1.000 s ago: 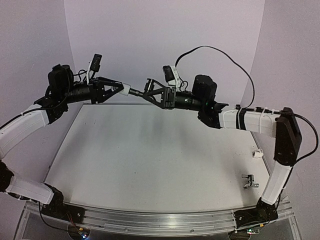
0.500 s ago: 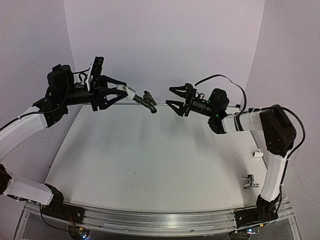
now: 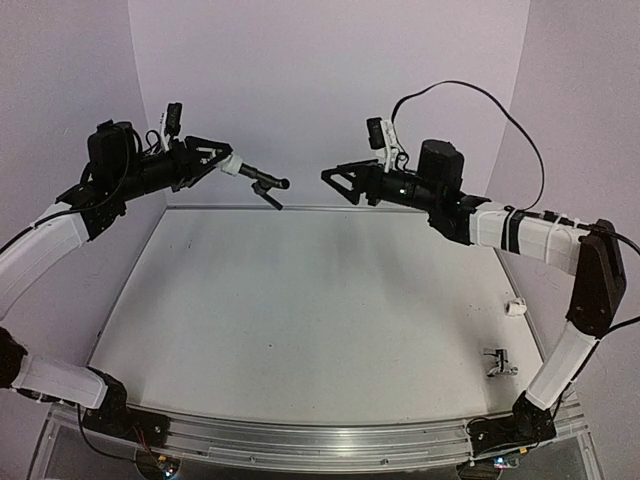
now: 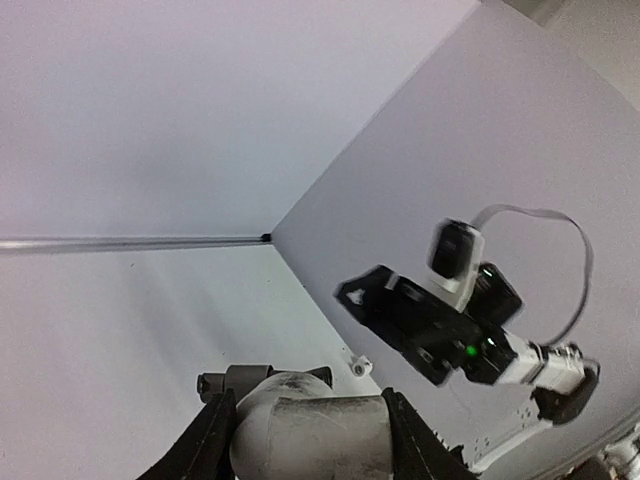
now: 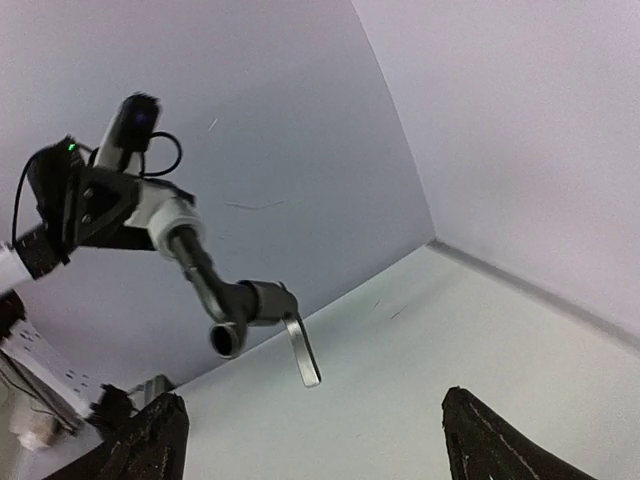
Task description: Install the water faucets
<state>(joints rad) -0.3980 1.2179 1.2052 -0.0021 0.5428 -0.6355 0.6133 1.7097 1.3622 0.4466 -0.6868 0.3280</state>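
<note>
High over the far end of the table [image 3: 300, 330], the left gripper [image 3: 222, 160] pinches a white fitting [image 3: 232, 166], the dark faucet [image 3: 265, 183] jutting out past its jaws. The right gripper [image 3: 338, 180] faces it, jaws spread and empty, well apart; a second ago it was right at that faucet. The silver faucet [image 3: 497, 362] lies near the table's right edge.

We log the dark faucet [image 3: 265, 182] as grey-black, with the fitting [image 3: 233, 167] behind it white. The silver faucet [image 3: 497, 362] is shiny. The left gripper [image 3: 222, 160] and right gripper [image 3: 335, 184] are black. The arms [image 3: 40, 250] are white with black joints. The table [image 3: 300, 320] is white and the walls [image 3: 300, 80] pale lilac.
</note>
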